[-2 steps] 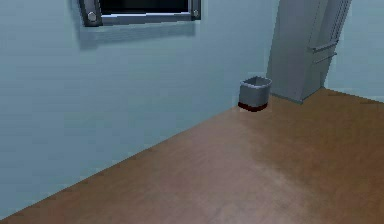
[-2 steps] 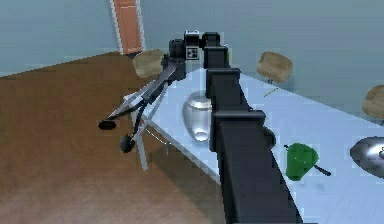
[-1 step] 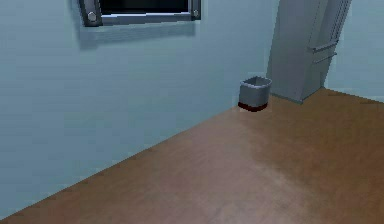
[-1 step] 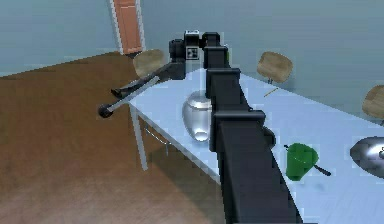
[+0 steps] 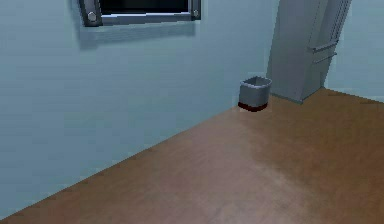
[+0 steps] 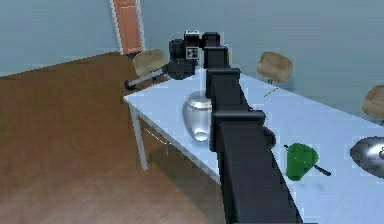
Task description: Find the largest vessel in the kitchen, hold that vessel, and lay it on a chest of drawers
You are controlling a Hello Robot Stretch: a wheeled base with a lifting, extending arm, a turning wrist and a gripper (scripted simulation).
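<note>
1. Tabletop, white, spans the middle and right of your arm side view, with tan chairs on its far side and an orange-brown door in the wall beyond.
2. The dark arm reaches out across this table. At its far end the gripper sits near the table's far corner, with a chair behind it.
3. You cannot tell the state of the claw's fingers, and you cannot tell whether the claw holds anything.
4. A rounded silvery vessel stands on the table just left of the arm, nearer to you than the gripper. It looks the bulkiest container here, so it is probably the task's thing.
5. A green cup stands right of the arm, and a shallow metal pan lies at the right edge.
6. Your forward view shows a pale blue wall, a window, brown floor, a small grey bin and a tall grey unit.
7. Judged step: the search seems finished and the grasp is in hand.
8. The next move likely calls for drawing the arm in and shifting the base until the claw lines up with the silvery vessel. You will then have to look for a chest of drawers.
</note>
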